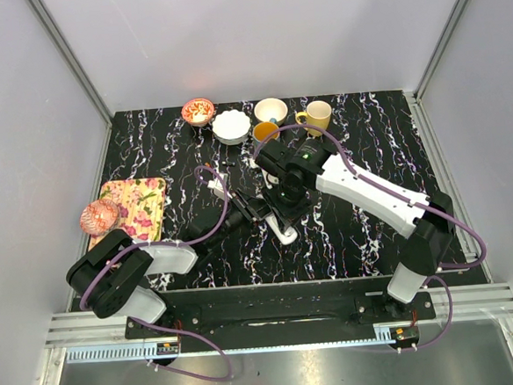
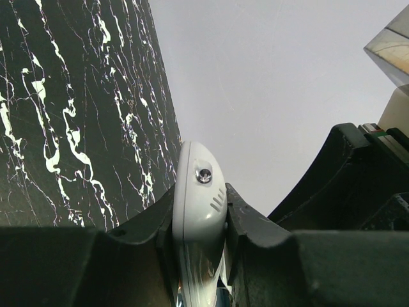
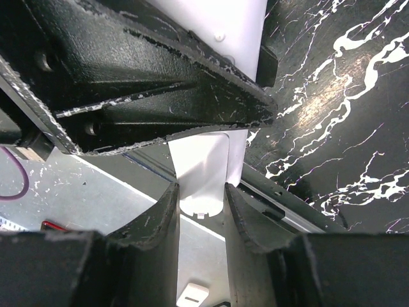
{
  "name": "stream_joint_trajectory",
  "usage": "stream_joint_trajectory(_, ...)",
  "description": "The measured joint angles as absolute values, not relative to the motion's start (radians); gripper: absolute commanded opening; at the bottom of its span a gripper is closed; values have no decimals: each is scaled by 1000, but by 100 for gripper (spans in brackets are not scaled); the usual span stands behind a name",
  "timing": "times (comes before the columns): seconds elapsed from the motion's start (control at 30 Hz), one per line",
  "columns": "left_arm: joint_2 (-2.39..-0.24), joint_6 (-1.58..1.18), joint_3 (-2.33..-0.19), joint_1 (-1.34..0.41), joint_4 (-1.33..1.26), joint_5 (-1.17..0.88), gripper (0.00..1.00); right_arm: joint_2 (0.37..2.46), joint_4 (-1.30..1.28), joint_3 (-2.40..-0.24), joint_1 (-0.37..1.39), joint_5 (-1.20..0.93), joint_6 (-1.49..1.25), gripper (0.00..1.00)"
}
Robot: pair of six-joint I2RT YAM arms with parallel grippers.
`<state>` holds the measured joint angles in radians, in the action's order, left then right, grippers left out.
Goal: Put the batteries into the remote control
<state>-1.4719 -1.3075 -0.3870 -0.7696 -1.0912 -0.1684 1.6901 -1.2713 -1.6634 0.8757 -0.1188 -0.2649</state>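
From above, both arms meet over the middle of the table (image 1: 368, 149), with the white remote control (image 1: 286, 234) poking out toward the near side.

Left wrist: the left end effector (image 2: 199, 201) is clenched on the remote control's rounded end.

Right wrist: the right end effector (image 3: 203, 195) grips its white battery cover.
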Motion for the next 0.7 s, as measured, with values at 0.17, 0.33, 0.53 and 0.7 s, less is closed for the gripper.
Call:
stream_joint_trajectory(0.17, -1472, -1308, -387, -770, -1091, -168, 0, 1696, -1271, -1663, 877, -113, -265, 0)
stream_joint_trajectory(0.33, -1472, -1308, -387, -771, -1087, -168, 0, 1707, -1272, -1663, 879, -104, -266, 0)
stream_joint_trajectory(0.53, -1472, -1307, -387, -773, -1085, -168, 0, 1716, -1271, -1663, 884, -92, -266, 1)
stream_joint_trajectory(0.7, -1472, -1307, -387, -774, -1085, -168, 0, 1718, -1272, -1666, 884, -91, -270, 14)
